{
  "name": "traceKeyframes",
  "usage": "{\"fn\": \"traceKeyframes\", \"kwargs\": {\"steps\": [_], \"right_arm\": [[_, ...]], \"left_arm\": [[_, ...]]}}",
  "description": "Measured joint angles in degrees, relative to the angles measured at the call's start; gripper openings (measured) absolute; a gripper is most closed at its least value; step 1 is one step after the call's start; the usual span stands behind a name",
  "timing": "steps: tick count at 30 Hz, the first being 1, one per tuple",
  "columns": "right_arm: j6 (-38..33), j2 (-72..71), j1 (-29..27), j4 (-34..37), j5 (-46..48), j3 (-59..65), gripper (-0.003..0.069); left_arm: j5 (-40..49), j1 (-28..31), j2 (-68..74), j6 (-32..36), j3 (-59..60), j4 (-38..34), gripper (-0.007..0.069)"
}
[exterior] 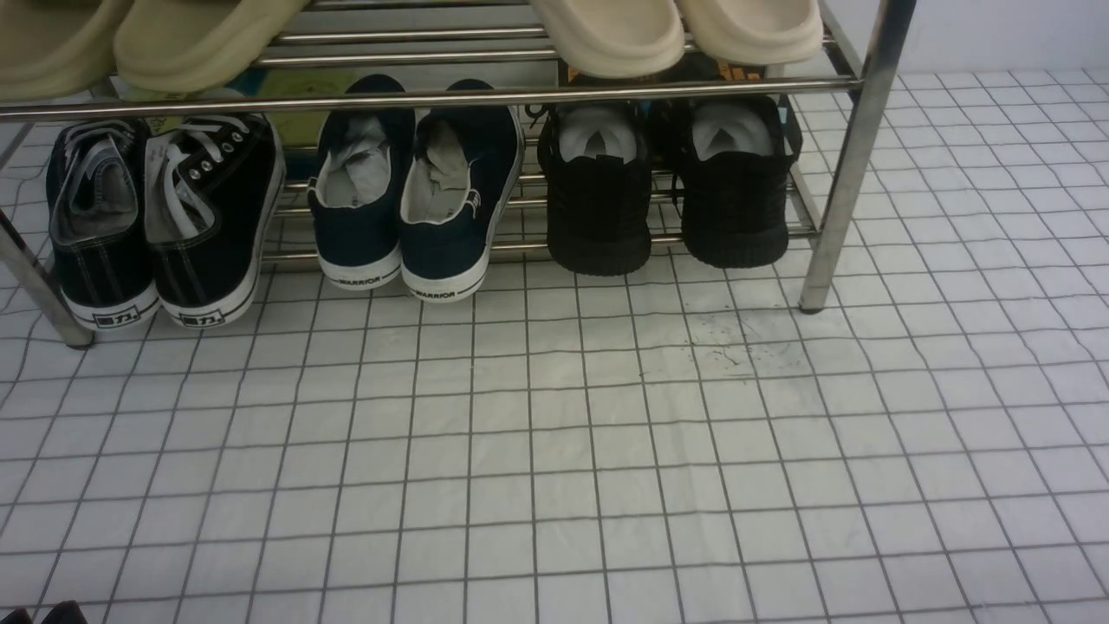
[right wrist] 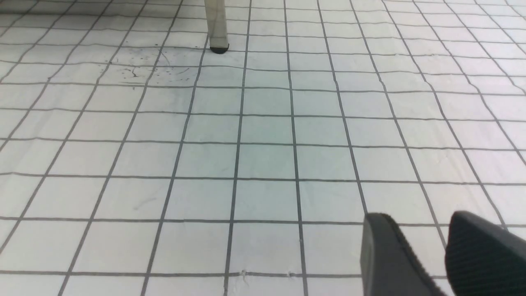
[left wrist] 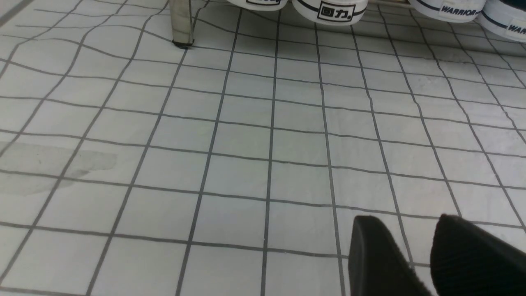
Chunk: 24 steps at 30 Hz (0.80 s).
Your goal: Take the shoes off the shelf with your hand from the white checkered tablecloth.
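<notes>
The shoes, a pair of all-black knit sneakers (exterior: 598, 204) (exterior: 735, 195) with white paper stuffing, stand on the lower tier of the chrome shelf (exterior: 433, 94), at its right end, heels toward me. The white checkered tablecloth (exterior: 554, 451) spreads in front. My left gripper (left wrist: 404, 224) is open and empty, low over the cloth (left wrist: 246, 144), far from the shoes; its tip shows in the front view's corner (exterior: 43, 614). My right gripper (right wrist: 415, 222) is open and empty over the cloth (right wrist: 267, 135), out of the front view. A shelf leg shows in each wrist view (left wrist: 181, 20) (right wrist: 216, 24).
Black canvas sneakers with white laces (exterior: 156, 217) and navy WARRIOR slip-ons (exterior: 416, 199) share the lower tier to the left. Beige slippers (exterior: 606, 35) lie on the upper tier. The shelf's right leg (exterior: 853, 156) stands beside the black sneakers. A dark smudge (exterior: 728, 347) marks the cloth.
</notes>
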Motion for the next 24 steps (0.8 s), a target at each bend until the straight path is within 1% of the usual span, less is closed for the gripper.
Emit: {"fn": "traceKeyframes", "kwargs": {"steps": [7,9,10,11,12,15,17,19,24], "right_arm": [[0.0,0.0,0.0,0.08,0.0,0.0,0.0239],[2.8,0.0,0.0,4.71,-0.2,0.0,0.0239],[2.8,0.0,0.0,4.71,-0.2,0.0,0.0239],[8.57,0.0,0.0,13.9,-0.2,0.0,0.0239],[10.24,0.0,0.0,16.64,-0.2,0.06,0.0239],[16.59,0.0,0.0,28.49,-0.53,0.49,0.0239],[17.92,0.0,0.0,32.08,-0.57,0.54,0.0239],[19.02,0.0,0.0,37.65,-0.72,0.54,0.0239],[19.15,0.0,0.0,42.14,-2.47,0.54,0.0239]], "left_arm": [[0.0,0.0,0.0,0.0,0.0,0.0,0.024],[0.0,0.0,0.0,0.0,0.0,0.0,0.024],[0.0,0.0,0.0,0.0,0.0,0.0,0.024],[0.0,0.0,0.0,0.0,0.0,0.0,0.024],[0.0,0.0,0.0,0.0,0.0,0.0,0.024],[0.0,0.0,0.0,0.0,0.0,0.0,0.024],[0.0,0.0,0.0,0.0,0.0,0.0,0.024],[0.0,0.0,0.0,0.0,0.0,0.0,0.024],[0.0,0.0,0.0,0.0,0.0,0.0,0.024]]}}
